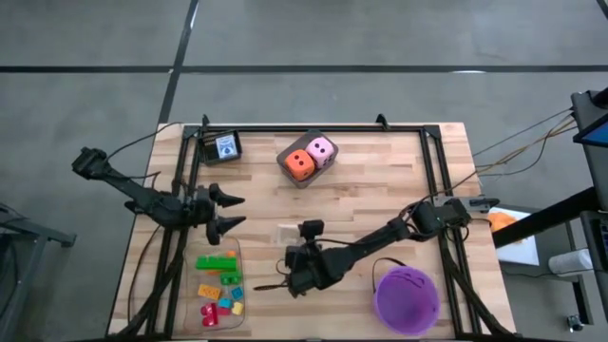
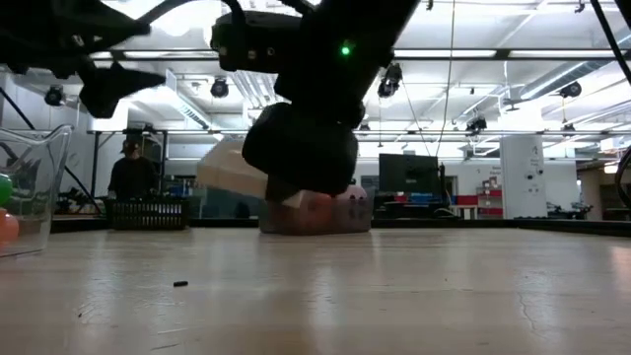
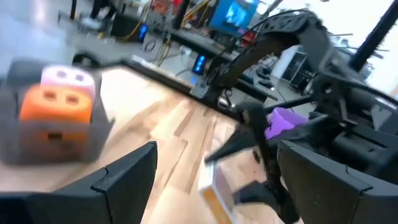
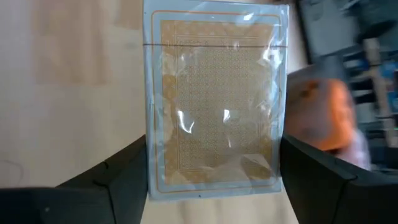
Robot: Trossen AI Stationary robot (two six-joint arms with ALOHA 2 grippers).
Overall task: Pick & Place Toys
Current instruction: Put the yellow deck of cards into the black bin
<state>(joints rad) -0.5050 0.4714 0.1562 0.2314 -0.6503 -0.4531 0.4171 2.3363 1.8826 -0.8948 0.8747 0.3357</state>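
The toys sit in two groups, both measured here against the clear plastic tray (image 1: 239, 249) at the table's near left corner. Inside that tray lie the small plastic bricks (image 1: 220, 287): green ones toward its far end, then orange, red, blue and yellow in a loose cluster, apparently gathered there as the drop-off or the supply. The orange die (image 1: 298, 164) and pink die (image 1: 322, 150) rest side by side in a grey holder (image 1: 306, 180), well beyond the tray and toward the table's far edge, so neither has been moved to the tray yet.

Just beside the tray, on its right, the right gripper (image 1: 285, 255) holds up a flat card deck in clear wrap (image 4: 214, 102), patterned in orange with a pale border. Its fingers stand on either side of the deck's long edges, closed on it. This item is not one of the toys.

The left gripper (image 1: 235, 210) hovers just past the tray's far end, jaws spread wide and holding nothing, pointed toward the right gripper as if waiting

The purple bucket (image 1: 407, 298) stands well right of the tray
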